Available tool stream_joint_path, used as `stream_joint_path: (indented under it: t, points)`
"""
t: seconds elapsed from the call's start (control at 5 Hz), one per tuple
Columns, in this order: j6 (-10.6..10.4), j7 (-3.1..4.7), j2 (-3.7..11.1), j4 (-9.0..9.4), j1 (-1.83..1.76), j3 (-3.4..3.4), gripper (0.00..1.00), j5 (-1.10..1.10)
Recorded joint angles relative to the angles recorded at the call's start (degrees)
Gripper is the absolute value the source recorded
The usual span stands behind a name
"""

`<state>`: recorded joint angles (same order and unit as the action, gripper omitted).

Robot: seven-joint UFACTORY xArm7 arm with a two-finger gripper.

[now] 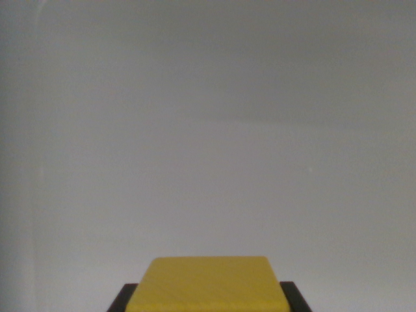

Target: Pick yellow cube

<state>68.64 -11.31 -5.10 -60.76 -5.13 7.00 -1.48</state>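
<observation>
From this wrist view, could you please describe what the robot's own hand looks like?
Very little of the hand shows: only two dark, black-looking finger pieces with flat, angular edges at the bottom of the frame, one on each side of the yellow cube. No cables, markings or arm links are visible.

From the camera on my wrist I count one yellow cube (208, 286), sitting at the bottom centre of the view. I count two dark fingertips (123, 299) of my gripper (209, 300), one showing at each lower side of the cube, on the wrist view's left and the wrist view's right. Behind them I count one plain grey surface (208, 130), which fills all the remaining view. That makes four things in three kinds.
</observation>
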Motion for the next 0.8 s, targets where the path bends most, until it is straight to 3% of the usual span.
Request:
stream_joint_path:
  t: [0.2, 0.8]
  points:
    - [1.99, 0.09, -1.01, -0.99, 0.04, 0.01, 1.00, -0.14]
    - [3.77, 0.17, -1.91, -1.87, 0.08, 0.03, 1.00, -0.27]
